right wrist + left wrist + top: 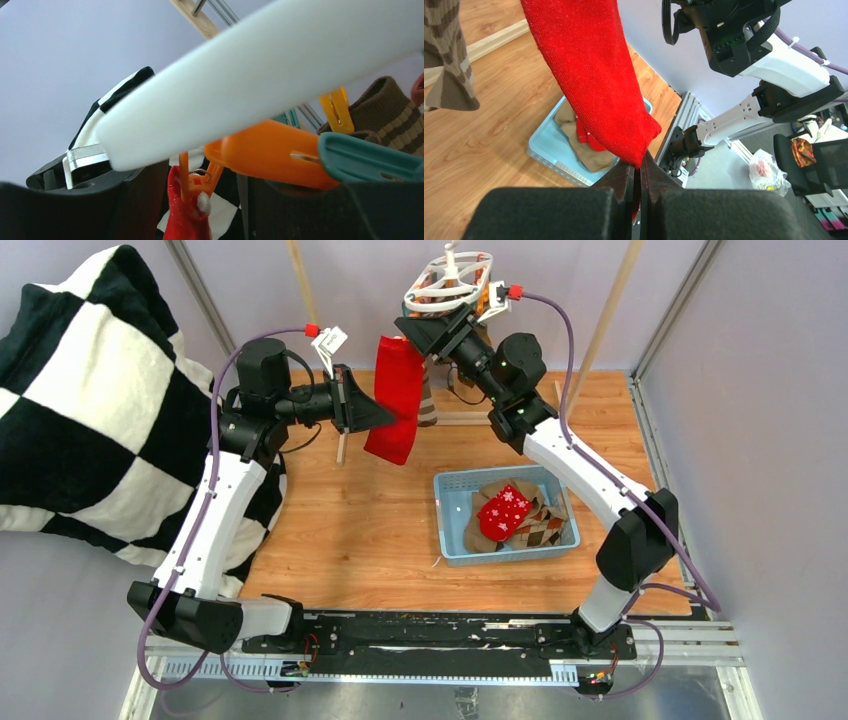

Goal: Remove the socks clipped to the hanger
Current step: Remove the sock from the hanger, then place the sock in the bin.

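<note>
The white oval hanger (pixel 450 280) hangs at the top middle. A red sock (pixel 398 400) hangs from an orange clothespin (pixel 200 182) under its ring (pixel 260 75). My left gripper (pixel 385 418) is shut on the sock's lower edge (pixel 589 75), with the cloth pinched between the tips (pixel 639 170). My right gripper (pixel 418 335) is up at the hanger, its fingers (pixel 135 200) standing apart on either side of that clothespin and the sock's top (pixel 185 220). A taupe-brown striped sock (pixel 428 400) hangs just behind and also shows in the right wrist view (pixel 390 110).
A light blue basket (pixel 450 525) on the wooden floor holds a red snowflake sock (pixel 503 510) and brown and argyle socks. The checkered blanket (pixel 90 400) drapes at the left. Wooden rack posts (pixel 610 310) stand behind. More orange (pixel 270 150) and teal (pixel 370 160) clothespins crowd my right fingers.
</note>
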